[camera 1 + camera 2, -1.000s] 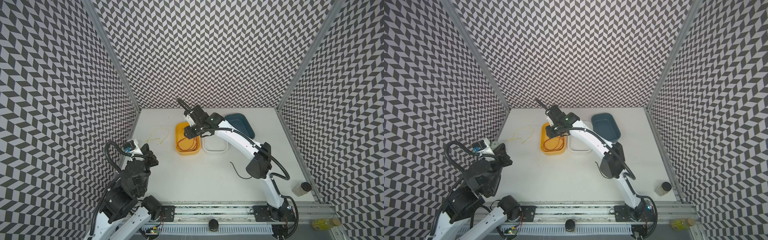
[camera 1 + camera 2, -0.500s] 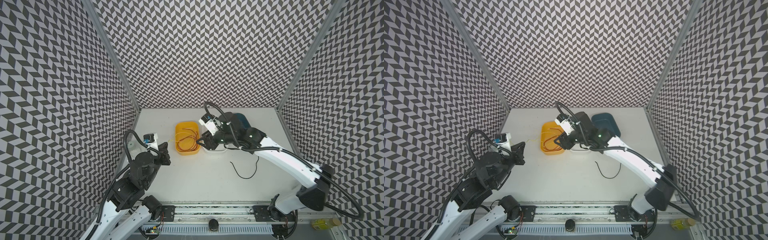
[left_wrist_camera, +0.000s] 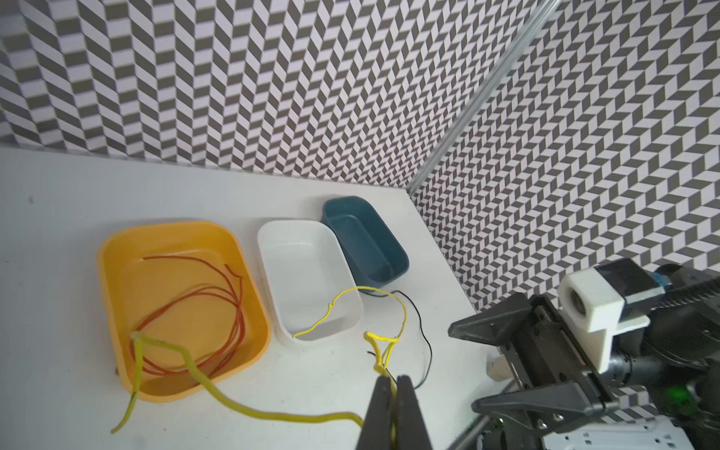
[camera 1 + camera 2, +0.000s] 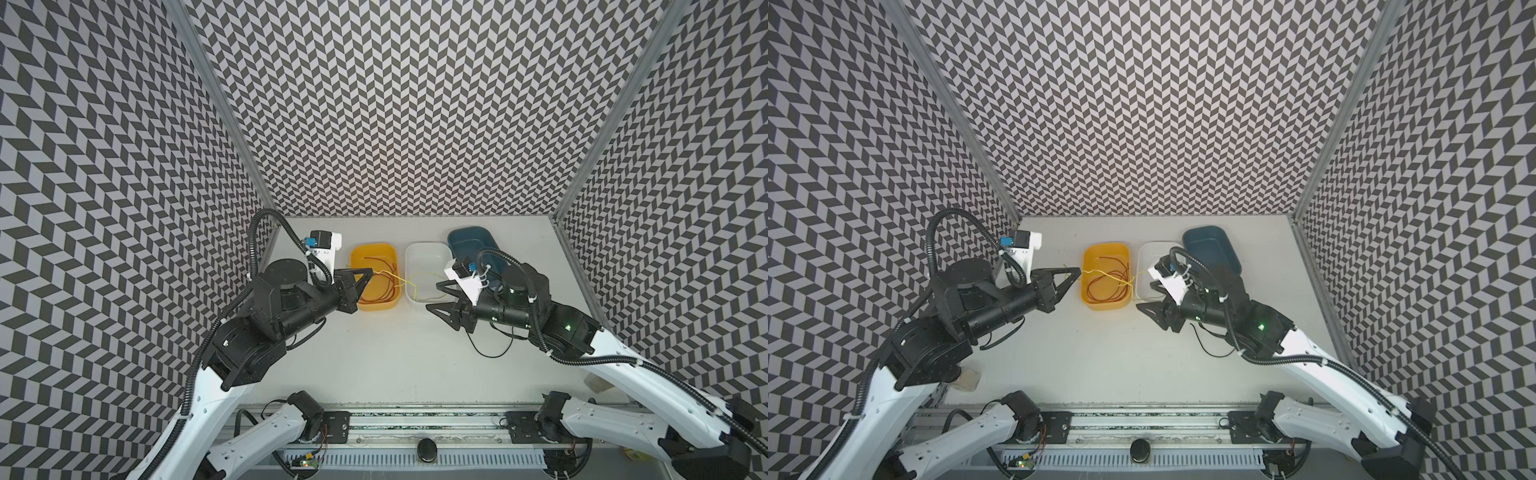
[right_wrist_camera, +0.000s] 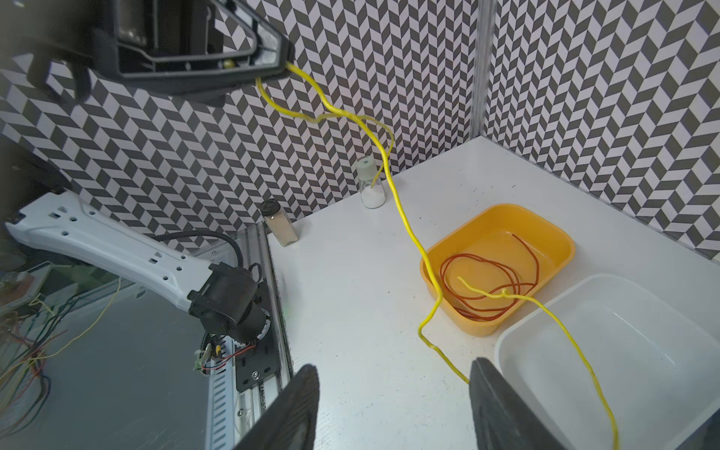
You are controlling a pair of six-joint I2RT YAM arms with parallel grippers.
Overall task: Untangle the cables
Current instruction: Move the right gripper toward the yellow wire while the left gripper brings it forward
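Left tool [image 3: 393, 383] pinches the yellow cable [image 5: 406, 222] aloft, apparently to untangle it above the red cable [image 3: 183, 256] in the orange tray [image 5: 479, 326], while the right tool [image 5: 393, 366] stands spread nearby.

Readable text, labels, brands, numbers: none can be made out.
Item: white camera mount [image 4: 325, 250] on the left arm [image 4: 232, 374]. It carries a few tiny dark marks, too small to read from here.
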